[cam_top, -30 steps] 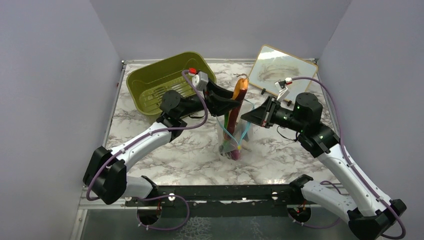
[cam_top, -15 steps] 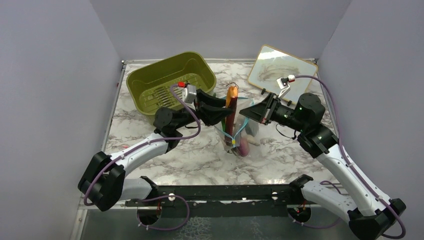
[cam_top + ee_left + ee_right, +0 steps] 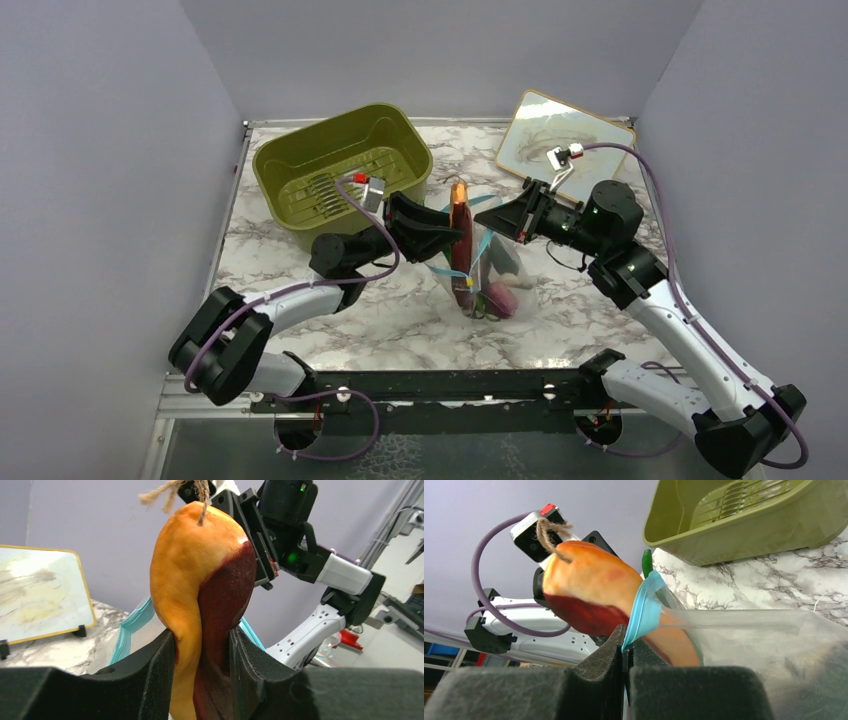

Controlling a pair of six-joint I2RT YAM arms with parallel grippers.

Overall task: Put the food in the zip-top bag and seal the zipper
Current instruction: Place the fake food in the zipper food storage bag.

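My left gripper (image 3: 452,236) is shut on the long orange and dark red hot-dog piece (image 3: 461,240), which stands upright with its lower end inside the zip-top bag (image 3: 495,285). In the left wrist view the piece (image 3: 200,580) fills the gap between the pads. My right gripper (image 3: 493,222) is shut on the bag's light blue zipper strip (image 3: 644,611) and holds the mouth up. A pink-purple onion (image 3: 500,297) and dark green pieces lie in the bag's bottom. The bag's clear wall (image 3: 744,640) shows in the right wrist view.
An olive-green tub (image 3: 340,165) stands at the back left, close behind the left arm; it also shows in the right wrist view (image 3: 744,520). A framed board (image 3: 565,140) leans at the back right. The marble table (image 3: 380,320) ends at a metal rail near the arm bases.
The left gripper has moved down and toward me with the hot-dog piece, sinking it deeper into the bag. The right gripper has shifted slightly left and back, still holding the zipper strip.
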